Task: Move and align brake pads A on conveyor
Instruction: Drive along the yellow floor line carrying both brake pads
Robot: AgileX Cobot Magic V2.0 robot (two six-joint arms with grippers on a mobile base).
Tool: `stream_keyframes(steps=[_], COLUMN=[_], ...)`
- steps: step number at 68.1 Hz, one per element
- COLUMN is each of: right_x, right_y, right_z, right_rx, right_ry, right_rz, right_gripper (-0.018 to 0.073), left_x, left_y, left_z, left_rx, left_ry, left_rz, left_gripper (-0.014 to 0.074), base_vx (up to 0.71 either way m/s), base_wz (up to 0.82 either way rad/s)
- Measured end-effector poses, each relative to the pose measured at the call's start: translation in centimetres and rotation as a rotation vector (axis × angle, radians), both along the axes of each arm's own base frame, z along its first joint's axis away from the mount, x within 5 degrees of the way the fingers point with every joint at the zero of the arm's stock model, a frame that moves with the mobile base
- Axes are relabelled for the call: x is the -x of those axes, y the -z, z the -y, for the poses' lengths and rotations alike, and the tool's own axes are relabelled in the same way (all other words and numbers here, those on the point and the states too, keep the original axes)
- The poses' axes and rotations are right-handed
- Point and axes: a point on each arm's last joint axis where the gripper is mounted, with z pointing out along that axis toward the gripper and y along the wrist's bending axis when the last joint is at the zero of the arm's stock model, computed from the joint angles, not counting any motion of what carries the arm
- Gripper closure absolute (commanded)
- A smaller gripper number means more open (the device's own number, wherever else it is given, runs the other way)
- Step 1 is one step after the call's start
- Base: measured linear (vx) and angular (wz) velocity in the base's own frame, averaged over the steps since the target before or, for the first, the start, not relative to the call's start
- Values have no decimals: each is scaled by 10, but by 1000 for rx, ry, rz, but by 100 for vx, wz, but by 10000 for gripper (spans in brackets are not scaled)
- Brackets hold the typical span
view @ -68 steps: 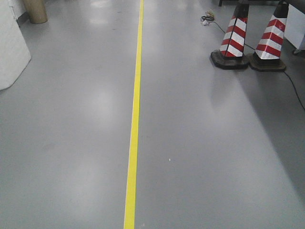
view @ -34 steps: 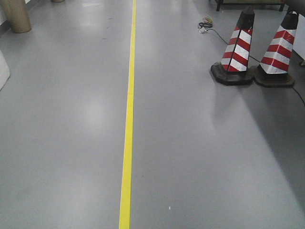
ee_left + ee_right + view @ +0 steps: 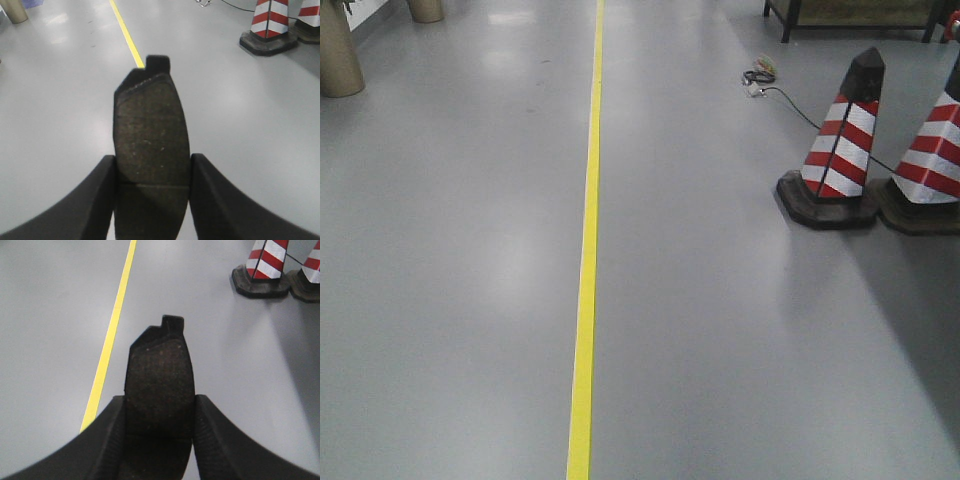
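In the left wrist view a grey-brown brake pad (image 3: 150,135) with a thin cross groove and a dark backing tab stands lengthwise between the black fingers, and my left gripper (image 3: 152,172) is shut on its sides. My right gripper (image 3: 159,412) likewise grips a second brake pad (image 3: 160,380) by its edges, carried above the grey floor. The conveyor is out of view in every frame. Neither gripper appears in the front view.
A yellow floor line (image 3: 585,260) runs straight ahead over the grey floor. Two red-and-white cones (image 3: 840,140) stand at the right, a cable (image 3: 790,100) trailing behind them. A dark bench frame (image 3: 850,15) is far right, brown cylinders (image 3: 335,55) far left.
The front view has shifted: the cones have slid right and nearer, the white object at left has left the frame, and more of the bench frame and cylinders has come into sight.
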Motion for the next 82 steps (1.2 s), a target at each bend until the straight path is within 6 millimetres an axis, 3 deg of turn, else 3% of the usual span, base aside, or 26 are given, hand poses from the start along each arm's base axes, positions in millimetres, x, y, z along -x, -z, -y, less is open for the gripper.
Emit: stream_keyframes(steps=[82], right_x=[0], right_y=[0], right_z=[0], right_rx=[0], right_ry=[0], right_rz=[0], right_gripper=[571], left_x=[0], left_y=[0], left_z=[0], left_rx=[0], left_ry=[0], left_rz=[1], left_gripper=[603], base_vx=[67], base_wz=[0])
